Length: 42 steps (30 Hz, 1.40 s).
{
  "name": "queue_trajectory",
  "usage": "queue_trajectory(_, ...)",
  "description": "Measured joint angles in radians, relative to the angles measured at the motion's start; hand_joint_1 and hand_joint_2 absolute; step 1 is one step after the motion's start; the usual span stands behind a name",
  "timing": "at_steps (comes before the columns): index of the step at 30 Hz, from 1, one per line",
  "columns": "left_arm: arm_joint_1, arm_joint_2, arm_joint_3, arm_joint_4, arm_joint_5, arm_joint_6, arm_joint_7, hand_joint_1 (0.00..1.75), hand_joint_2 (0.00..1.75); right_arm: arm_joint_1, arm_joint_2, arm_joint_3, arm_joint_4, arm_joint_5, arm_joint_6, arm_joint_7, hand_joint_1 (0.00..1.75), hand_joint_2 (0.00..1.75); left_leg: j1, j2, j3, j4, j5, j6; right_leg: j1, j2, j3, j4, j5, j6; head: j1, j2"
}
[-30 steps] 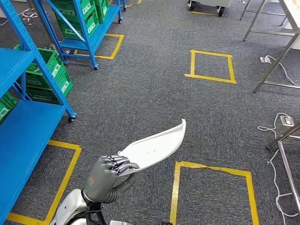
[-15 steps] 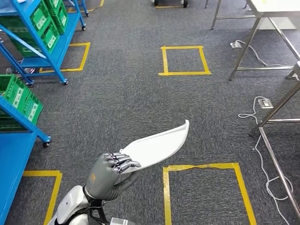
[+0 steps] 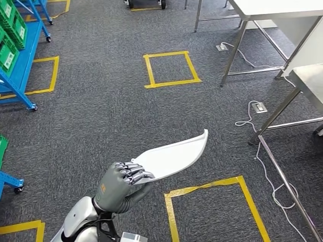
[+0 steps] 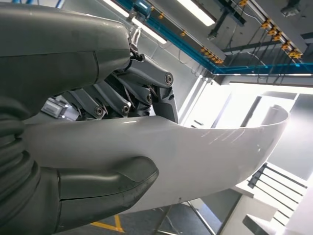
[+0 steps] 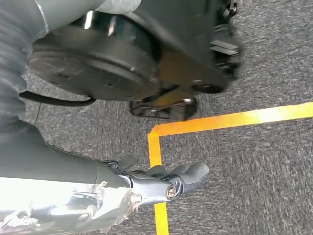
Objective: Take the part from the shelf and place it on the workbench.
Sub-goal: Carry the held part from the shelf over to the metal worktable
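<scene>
The left robot hand (image 3: 121, 185) holds the part (image 3: 173, 156), a long white curved panel, by one end: the fingers (image 3: 133, 173) lie on its upper face and the thumb (image 4: 107, 183) presses from below, so the panel is pinched between them. The panel sticks far out in front of the robot, above the grey carpet (image 3: 114, 111) and near a yellow tape square (image 3: 213, 187), and its far tip curls upward. The counter (image 3: 274, 7) with metal legs stands well apart, at the far right side of the room, so I judge the carrying step is not finished. The right robot hand (image 5: 162, 183) hangs low over the floor; its fingers look loosely curled and hold nothing. The risk I see is the grip at one end only: the long free end can swing or sag when the robot walks, and the smooth panel may slip from the pinch. A white cable (image 3: 251, 113) on the floor beside the counter legs could also catch a foot.
</scene>
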Motion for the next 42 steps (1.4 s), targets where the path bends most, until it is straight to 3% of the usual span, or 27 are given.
queue_trajectory(1,-0.005,-0.002,-0.004,0.003,0.000,-0.001,0.000,1.75,1.75,0.003,0.003,-0.005,-0.005,0.004,0.003,0.000,0.00,1.75,-0.001,0.007,0.013,0.000,-0.010,0.000,0.000,-0.002,-0.011,-0.019,0.037,-0.001,0.000,0.000)
queue_trajectory(4,-0.018,-0.012,-0.015,0.011,0.002,-0.005,0.000,1.75,1.75,0.010,0.013,-0.022,-0.021,0.012,0.011,0.001,0.00,1.75,-0.005,0.027,0.054,0.001,-0.039,-0.005,0.006,-0.045,0.031,-0.211,0.194,-0.012,0.000,0.000)
queue_trajectory(5,-0.021,-0.015,-0.017,0.012,0.002,-0.006,0.000,1.75,1.75,0.010,0.016,-0.026,-0.025,0.013,0.011,0.001,0.00,1.75,-0.007,0.033,0.063,0.001,-0.045,-0.008,0.009,-0.057,0.043,-0.252,0.221,-0.015,0.000,0.000)
queue_trajectory(6,-0.023,-0.017,-0.019,0.014,0.002,-0.006,0.000,1.75,1.75,0.009,0.019,-0.028,-0.029,0.013,0.012,0.001,0.00,1.75,-0.008,0.039,0.068,0.001,-0.050,-0.012,0.012,-0.062,0.045,-0.269,0.230,-0.017,0.000,0.000)
queue_trajectory(8,-0.027,-0.020,-0.021,0.016,0.002,-0.007,0.000,1.75,1.75,0.009,0.024,-0.033,-0.036,0.014,0.012,0.002,0.00,1.75,-0.008,0.053,0.072,-0.001,-0.054,-0.021,0.013,-0.041,0.045,-0.272,0.233,-0.023,0.000,0.000)
queue_trajectory(10,-0.029,-0.021,-0.022,0.018,0.002,-0.007,0.000,1.75,1.75,0.011,0.027,-0.038,-0.041,0.015,0.013,0.002,0.00,1.75,-0.006,0.044,0.067,0.018,-0.079,-0.031,0.008,-0.021,0.050,-0.279,0.243,-0.032,-0.001,0.000)
queue_trajectory(13,-0.033,-0.020,-0.027,0.024,0.003,-0.006,0.000,1.75,1.75,0.012,0.033,-0.050,-0.055,0.032,0.024,0.006,0.00,1.75,-0.004,0.002,0.007,0.178,-0.181,-0.040,0.002,0.010,0.052,-0.284,0.251,-0.039,-0.003,0.000)
queue_trajectory(14,-0.034,-0.019,-0.029,0.027,0.003,-0.006,0.000,1.75,1.75,0.013,0.036,-0.057,-0.061,0.042,0.031,0.008,0.00,1.75,-0.005,-0.003,-0.018,0.237,-0.206,-0.041,0.002,0.021,0.052,-0.284,0.252,-0.040,-0.003,0.000)
queue_trajectory(15,-0.036,-0.019,-0.032,0.031,0.004,-0.006,0.000,1.75,1.75,0.014,0.039,-0.064,-0.068,0.052,0.038,0.010,0.00,1.75,-0.005,-0.005,-0.030,0.269,-0.212,-0.041,0.002,0.032,0.052,-0.284,0.252,-0.039,-0.003,0.000)
queue_trajectory(16,-0.040,-0.019,-0.035,0.035,0.005,-0.006,0.000,1.75,1.75,0.015,0.042,-0.073,-0.074,0.061,0.043,0.012,0.00,1.75,-0.005,-0.007,-0.025,0.265,-0.199,-0.040,0.003,0.044,0.051,-0.284,0.253,-0.039,-0.003,0.000)
queue_trajectory(17,-0.044,-0.019,-0.039,0.038,0.007,-0.007,0.000,1.75,1.75,0.017,0.044,-0.081,-0.081,0.069,0.048,0.014,0.00,1.75,-0.005,-0.012,-0.002,0.224,-0.171,-0.038,0.002,0.056,0.051,-0.283,0.254,-0.037,-0.003,0.000)
queue_trajectory(19,-0.055,-0.021,-0.046,0.044,0.011,-0.009,0.000,1.75,1.75,0.019,0.048,-0.095,-0.091,0.076,0.051,0.014,0.00,1.75,-0.001,-0.046,0.072,0.090,-0.110,-0.033,0.003,0.080,0.049,-0.279,0.256,-0.032,-0.003,0.000)
queue_trajectory(20,-0.061,-0.022,-0.049,0.046,0.013,-0.010,0.000,1.75,1.75,0.020,0.049,-0.100,-0.095,0.077,0.052,0.014,0.00,1.75,0.001,-0.065,0.100,0.038,-0.094,-0.031,0.003,0.090,0.044,-0.276,0.258,-0.028,-0.003,0.000)
queue_trajectory(22,-0.072,-0.027,-0.058,0.053,0.014,-0.014,0.000,1.75,1.75,0.024,0.051,-0.106,-0.102,0.075,0.053,0.013,0.00,1.75,0.001,-0.084,0.118,-0.006,-0.089,-0.025,0.002,0.108,0.030,-0.272,0.262,-0.018,-0.002,0.000)
queue_trajectory(23,-0.077,-0.031,-0.062,0.056,0.015,-0.016,0.000,1.75,1.75,0.027,0.051,-0.109,-0.105,0.072,0.053,0.013,0.00,1.75,0.001,-0.075,0.115,-0.009,-0.088,-0.021,-0.001,0.116,0.022,-0.274,0.265,-0.012,-0.002,0.000)
queue_trajectory(24,-0.083,-0.035,-0.067,0.060,0.014,-0.019,0.000,1.75,1.75,0.030,0.051,-0.112,-0.107,0.068,0.053,0.013,0.00,1.75,0.000,-0.064,0.114,-0.012,-0.085,-0.014,-0.003,0.113,0.015,-0.272,0.263,-0.007,-0.002,0.000)
queue_trajectory(26,-0.093,-0.042,-0.078,0.067,0.014,-0.023,-0.001,1.75,1.75,0.033,0.051,-0.117,-0.109,0.059,0.054,0.012,0.00,1.75,0.002,-0.039,0.112,-0.019,-0.076,-0.002,-0.003,0.071,-0.010,-0.227,0.228,0.003,0.004,0.000)
queue_trajectory(28,-0.098,-0.046,-0.085,0.073,0.014,-0.025,-0.001,1.75,1.75,0.033,0.051,-0.119,-0.113,0.055,0.054,0.012,0.00,1.75,0.002,-0.012,0.109,-0.021,-0.073,0.004,-0.006,0.019,-0.060,-0.105,0.153,0.013,0.010,0.000)
queue_trajectory(29,-0.098,-0.046,-0.087,0.077,0.014,-0.025,-0.001,1.75,1.75,0.033,0.051,-0.119,-0.114,0.055,0.054,0.012,0.00,1.75,0.002,0.003,0.107,-0.021,-0.072,0.003,-0.009,0.008,-0.087,-0.039,0.121,0.018,0.011,0.000)
queue_trajectory(30,-0.098,-0.046,-0.089,0.081,0.014,-0.025,-0.001,1.75,1.75,0.034,0.051,-0.120,-0.115,0.054,0.054,0.012,0.00,1.75,0.003,0.017,0.106,-0.020,-0.071,0.002,-0.013,0.003,-0.101,0.003,0.105,0.022,0.011,0.000)
queue_trajectory(31,-0.099,-0.046,-0.091,0.085,0.014,-0.026,-0.001,1.75,1.75,0.035,0.051,-0.121,-0.115,0.054,0.054,0.012,0.00,1.75,0.004,0.031,0.105,-0.020,-0.070,0.001,-0.017,-0.001,-0.097,0.008,0.109,0.027,0.011,0.000)
queue_trajectory(33,-0.101,-0.047,-0.093,0.089,0.014,-0.026,-0.001,1.75,1.75,0.036,0.051,-0.124,-0.117,0.053,0.054,0.012,0.00,1.75,0.008,0.055,0.105,-0.019,-0.071,-0.007,-0.025,-0.020,-0.026,-0.104,0.163,0.037,0.011,0.000)
queue_trajectory(35,-0.104,-0.048,-0.094,0.091,0.014,-0.026,0.000,1.75,1.75,0.035,0.052,-0.124,-0.119,0.048,0.054,0.011,0.00,1.75,0.008,0.070,0.107,-0.016,-0.081,-0.024,-0.029,-0.061,0.051,-0.237,0.201,0.040,0.011,0.000)
queue_trajectory(37,-0.108,-0.051,-0.095,0.092,0.014,-0.027,0.002,1.75,1.75,0.036,0.055,-0.124,-0.122,0.035,0.054,0.012,0.00,1.75,0.007,0.081,0.115,-0.019,-0.094,-0.043,-0.027,-0.076,0.070,-0.275,0.196,0.026,0.007,0.000)
queue_trajectory(39,-0.108,-0.060,-0.096,0.093,0.010,-0.035,0.009,1.75,1.75,0.042,0.056,-0.123,-0.125,0.010,0.048,0.017,0.00,1.75,0.012,0.091,0.127,-0.025,-0.100,-0.059,-0.024,-0.056,0.072,-0.276,0.191,0.004,0.003,0.000)
queue_trajectory(41,-0.103,-0.076,-0.099,0.093,-0.006,-0.043,0.022,1.75,1.75,0.050,0.057,-0.112,-0.132,-0.033,0.038,0.030,0.00,1.75,0.018,0.062,0.120,0.008,-0.116,-0.070,-0.024,-0.033,0.088,-0.279,0.194,-0.013,0.000,0.000)
queue_trajectory(42,-0.099,-0.082,-0.103,0.092,-0.015,-0.044,0.030,1.75,1.75,0.054,0.058,-0.102,-0.137,-0.057,0.032,0.037,0.00,1.75,0.019,0.036,0.094,0.057,-0.135,-0.072,-0.025,-0.021,0.099,-0.281,0.194,-0.020,-0.002,0.000)
